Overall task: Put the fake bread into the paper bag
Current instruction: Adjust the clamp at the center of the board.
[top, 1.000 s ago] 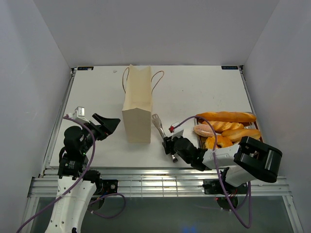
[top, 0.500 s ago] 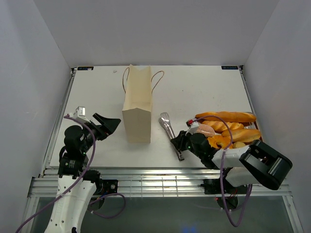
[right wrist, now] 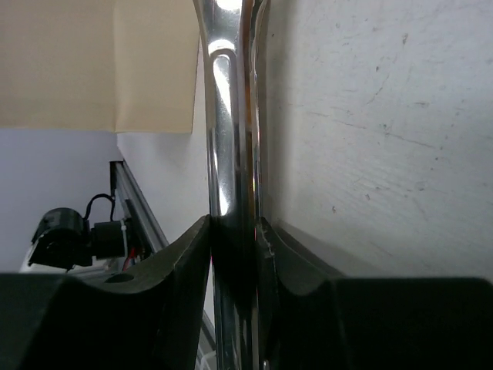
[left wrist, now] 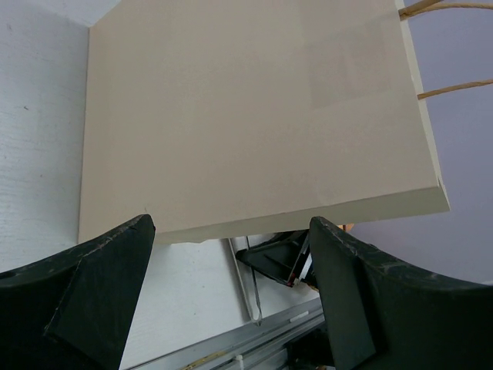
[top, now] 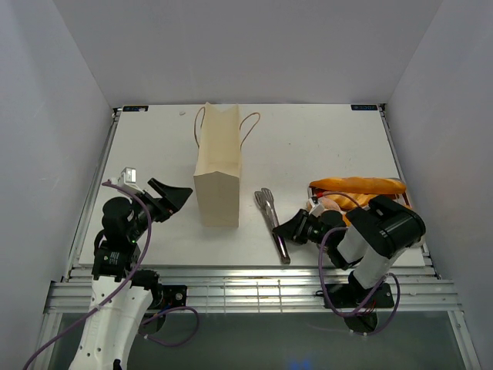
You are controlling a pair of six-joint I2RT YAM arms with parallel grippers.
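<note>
The tan paper bag [top: 217, 166] stands upright left of centre and fills the left wrist view [left wrist: 246, 116]. A long baguette [top: 358, 185] and a pinkish bun [top: 327, 202] lie at the right, with the rest of the fake bread hidden under my right arm. My right gripper [top: 286, 229] is shut on the handle of the metal tongs [top: 272, 220], which lie on the table between the bag and the bread. In the right wrist view the tongs [right wrist: 231, 116] run straight up between the closed fingers [right wrist: 235, 223]. My left gripper [top: 176, 194] hangs open beside the bag's left face, holding nothing [left wrist: 231, 223].
The bag's brown cord handles [top: 250, 123] hang out to the sides of its top. My right arm's forearm [top: 385, 231] lies over the front of the bread pile. White walls close in the table on three sides, and the metal rail [top: 246, 274] runs along its near edge.
My right gripper has closed on the tongs. The tongs have shifted slightly right and towards the front, and the right arm has swung in over the bread. The left arm has stayed still.
</note>
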